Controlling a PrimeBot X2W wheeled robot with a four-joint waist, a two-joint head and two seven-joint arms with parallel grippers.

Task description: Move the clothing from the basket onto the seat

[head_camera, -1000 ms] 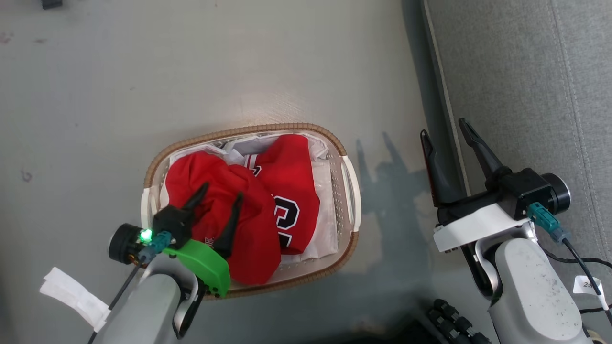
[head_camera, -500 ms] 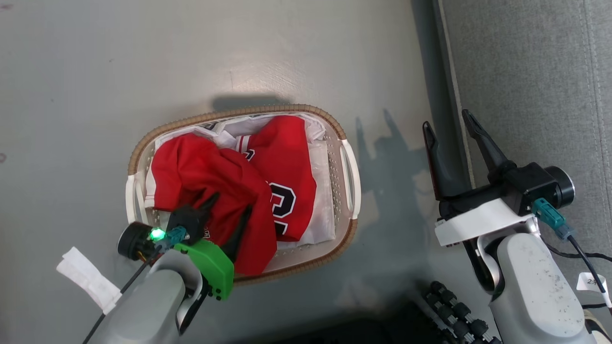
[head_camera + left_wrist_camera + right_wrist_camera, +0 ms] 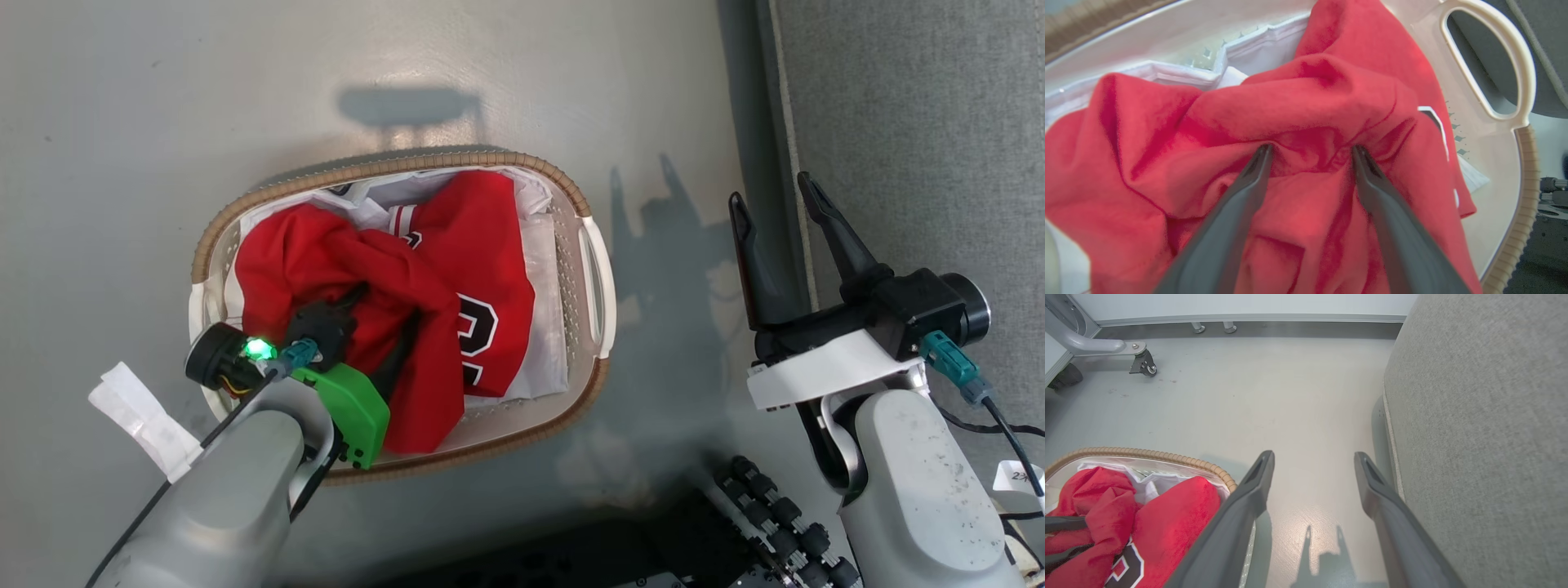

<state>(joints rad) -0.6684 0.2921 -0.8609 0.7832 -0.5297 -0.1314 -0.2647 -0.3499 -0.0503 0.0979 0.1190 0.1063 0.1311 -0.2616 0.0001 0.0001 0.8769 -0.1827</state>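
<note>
Head view: my left arm reaches from the near left into the basket, forearm angled toward the far right. The left gripper points down into the clothing, both dark fingers sunk into the red heap. The clothing lies wholly inside the basket, which stands on the grey floor left of the seat and apart from it. My right arm rises from the near right. The right gripper is held above the floor beside the seat's left edge, fingers spread wide with nothing between them.

Left wrist view: the two fingers stand well apart, not closed. Their tips press into soft, creased red fabric, and a fold bunches up between them. A white liner cloth shows beyond the heap. The basket wall is smooth cream plastic with small perforations, a looped side handle and a ribbed brown rim.

Right wrist view: the fingers are open over bare, slightly glossy floor, casting two pointed shadows. The seat at the right is coarse grey weave with a rounded, piped edge. The basket sits at the near left, showing a black-and-white numeral on red. A grey castor leg stands at the far left.
</note>
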